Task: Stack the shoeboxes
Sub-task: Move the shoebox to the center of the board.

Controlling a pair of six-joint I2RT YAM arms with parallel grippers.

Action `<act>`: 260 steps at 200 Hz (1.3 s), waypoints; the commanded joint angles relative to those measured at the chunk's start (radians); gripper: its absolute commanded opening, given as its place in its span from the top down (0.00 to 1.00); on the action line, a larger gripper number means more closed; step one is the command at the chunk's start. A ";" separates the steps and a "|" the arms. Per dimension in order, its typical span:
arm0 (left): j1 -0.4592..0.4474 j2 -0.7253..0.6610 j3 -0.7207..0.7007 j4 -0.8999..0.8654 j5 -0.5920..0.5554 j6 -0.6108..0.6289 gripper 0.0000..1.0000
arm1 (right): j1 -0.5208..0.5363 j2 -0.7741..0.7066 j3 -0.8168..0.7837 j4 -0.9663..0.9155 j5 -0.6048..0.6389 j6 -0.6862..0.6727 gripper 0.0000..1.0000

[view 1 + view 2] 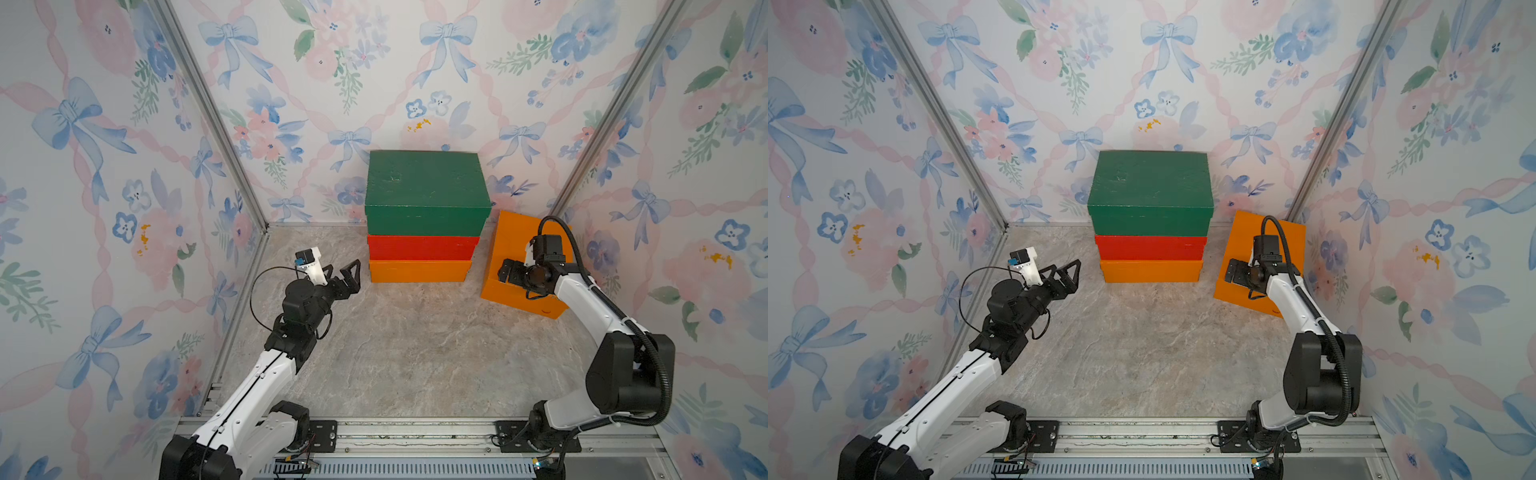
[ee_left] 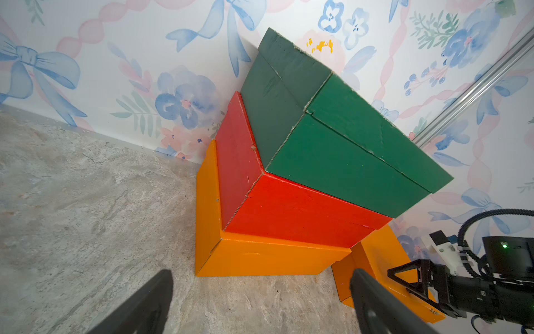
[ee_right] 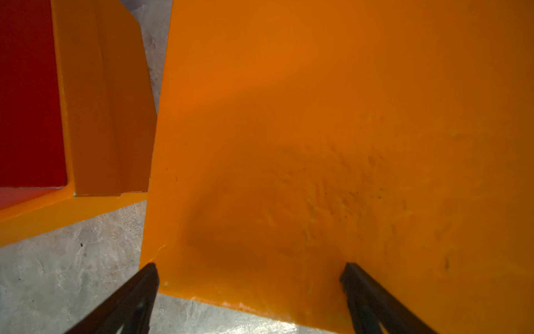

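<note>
Three shoeboxes stand stacked against the back wall: a dark green one (image 1: pixel 428 187) (image 2: pixel 346 150) on a red one (image 1: pixel 422 247) (image 2: pixel 294 214) on an orange one (image 1: pixel 419 271) (image 2: pixel 268 257). A second orange shoebox (image 1: pixel 511 237) (image 3: pixel 318 130) lies askew on the floor just right of the stack. My right gripper (image 1: pixel 509 271) (image 3: pixel 250 267) is open over its lid, near the corner facing the stack; whether it touches I cannot tell. My left gripper (image 1: pixel 347 270) (image 2: pixel 261 282) is open, empty, left of the stack and pointing at it.
Floral walls (image 1: pixel 104 208) close in the back and both sides, with aluminium posts (image 1: pixel 216 124) at the back corners. The loose orange box sits close to the right wall. A marbled floor (image 1: pixel 415 353) spreads in front of the boxes. A metal rail (image 1: pixel 415 432) runs along the front.
</note>
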 commanded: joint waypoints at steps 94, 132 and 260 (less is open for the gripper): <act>-0.004 -0.035 -0.009 -0.004 -0.008 0.005 0.02 | 0.188 -0.007 -0.107 -0.136 -0.103 0.062 0.00; -0.003 -0.043 -0.008 -0.004 -0.010 0.005 0.02 | 0.264 -0.005 -0.106 -0.130 -0.112 0.087 0.00; 0.006 -0.068 -0.001 -0.021 -0.017 0.008 0.02 | 0.547 0.002 -0.062 -0.101 -0.143 0.186 0.00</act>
